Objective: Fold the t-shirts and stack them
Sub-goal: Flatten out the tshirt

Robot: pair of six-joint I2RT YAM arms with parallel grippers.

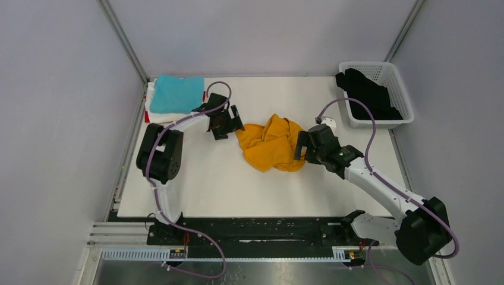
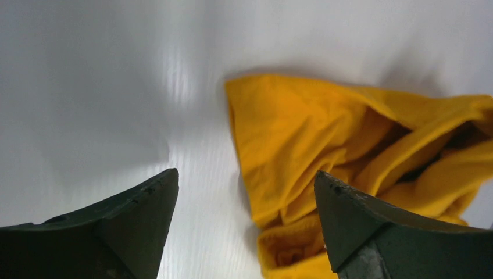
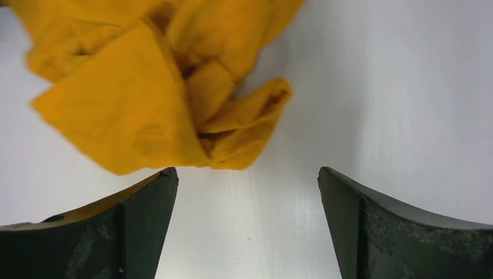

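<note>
At the middle of the bench (image 1: 196, 178) the orange shirt (image 1: 271, 142) lies in a crumpled heap, neither spread nor folded, so I judge it must be opened flat before any fold can start. Both hands sit at its flanks, which suits taking an edge each and drawing the cloth apart. The left hand (image 1: 232, 123) is just beside the shirt's left edge, its jaws wide apart and clamped on nothing. In its wrist view a flat orange flap reaches toward the gap between the fingers, one finger over bare bench and the other over cloth. The right hand (image 1: 300, 146) is at the shirt's right edge, also spread wide and empty. In its wrist view the nearest bunched corner lies just ahead of the fingers, with bare bench between them. At the back left, a turquoise shirt (image 1: 175, 93) rests folded on a white shirt (image 1: 156, 107), set apart from the work as the likely stacking spot. At the back right, the basket (image 1: 399, 89) holds dark cloth (image 1: 368, 95), well apart from both hands.
</note>
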